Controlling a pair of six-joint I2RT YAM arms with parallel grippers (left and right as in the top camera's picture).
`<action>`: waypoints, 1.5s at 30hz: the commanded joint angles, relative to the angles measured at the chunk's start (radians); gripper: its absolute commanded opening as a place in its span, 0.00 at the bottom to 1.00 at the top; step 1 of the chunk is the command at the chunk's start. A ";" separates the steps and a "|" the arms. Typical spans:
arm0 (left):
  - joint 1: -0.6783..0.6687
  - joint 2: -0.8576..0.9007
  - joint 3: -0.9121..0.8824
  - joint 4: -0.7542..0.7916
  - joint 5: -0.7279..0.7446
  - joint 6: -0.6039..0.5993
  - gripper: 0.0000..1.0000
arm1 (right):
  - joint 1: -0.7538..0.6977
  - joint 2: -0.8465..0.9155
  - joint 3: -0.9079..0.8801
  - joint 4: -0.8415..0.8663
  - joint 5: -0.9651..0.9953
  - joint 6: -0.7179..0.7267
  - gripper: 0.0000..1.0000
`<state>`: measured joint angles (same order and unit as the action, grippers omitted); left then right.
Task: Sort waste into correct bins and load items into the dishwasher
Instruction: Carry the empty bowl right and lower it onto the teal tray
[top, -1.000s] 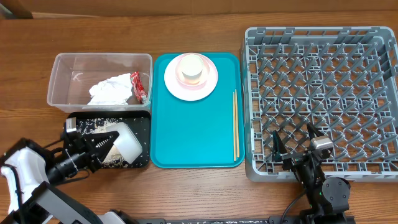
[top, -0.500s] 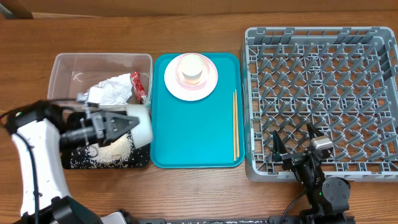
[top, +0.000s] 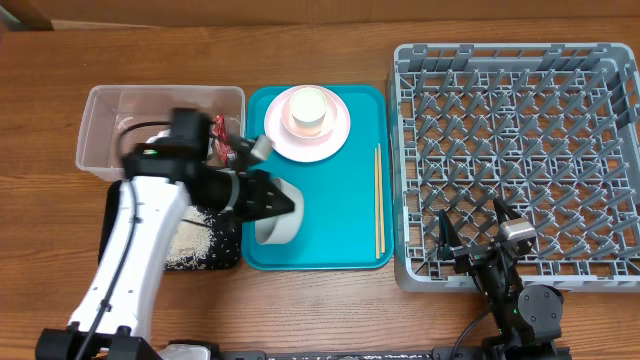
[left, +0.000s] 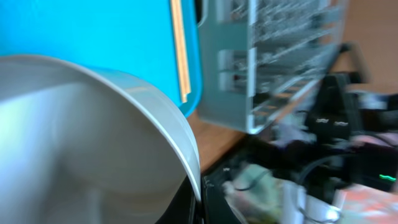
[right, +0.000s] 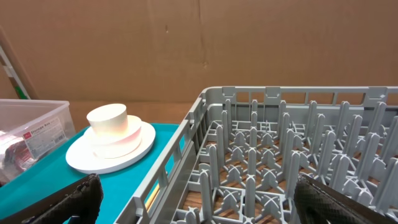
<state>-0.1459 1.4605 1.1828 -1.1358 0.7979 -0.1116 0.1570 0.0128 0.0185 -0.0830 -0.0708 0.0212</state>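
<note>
My left gripper (top: 284, 203) is shut on the rim of a white bowl (top: 271, 226), holding it tipped on its side above the teal tray (top: 330, 235). In the left wrist view the bowl (left: 93, 137) fills the lower left of the frame, its rim pinched between the jaws (left: 200, 202). White rice (top: 190, 240) lies in the black tray (top: 225, 262). The clear tub (top: 105, 125) holds a red wrapper (top: 226, 146); the arm hides the napkin. The pink plate (top: 335, 138) carries the cup (top: 307, 110). The chopsticks (top: 378, 200) lie beside the grey dish rack (top: 520, 130). My right gripper (top: 470, 235) is open over the rack's front left corner.
The right wrist view shows the plate (right: 134, 149) and cup (right: 107, 121) on the teal tray (right: 37, 186), the tub (right: 31, 115) to the left, and rows of upright pegs (right: 298, 162) ahead. A brown cardboard wall stands behind the table.
My left arm has swung the bowl from over the black tray to the right, above the teal tray. A heap of rice now lies in the black tray. The right arm stayed still.
</note>
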 joint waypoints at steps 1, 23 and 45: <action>-0.122 -0.017 0.020 0.039 -0.284 -0.202 0.04 | -0.002 -0.010 -0.011 0.005 0.001 -0.007 1.00; -0.456 0.075 0.017 0.128 -0.782 -0.369 0.04 | -0.002 -0.010 -0.011 0.005 0.001 -0.007 1.00; -0.457 0.208 0.017 0.143 -0.834 -0.368 0.04 | -0.002 -0.010 -0.011 0.005 0.001 -0.007 1.00</action>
<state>-0.5961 1.6604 1.1828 -0.9966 -0.0051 -0.4667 0.1570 0.0128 0.0185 -0.0826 -0.0711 0.0216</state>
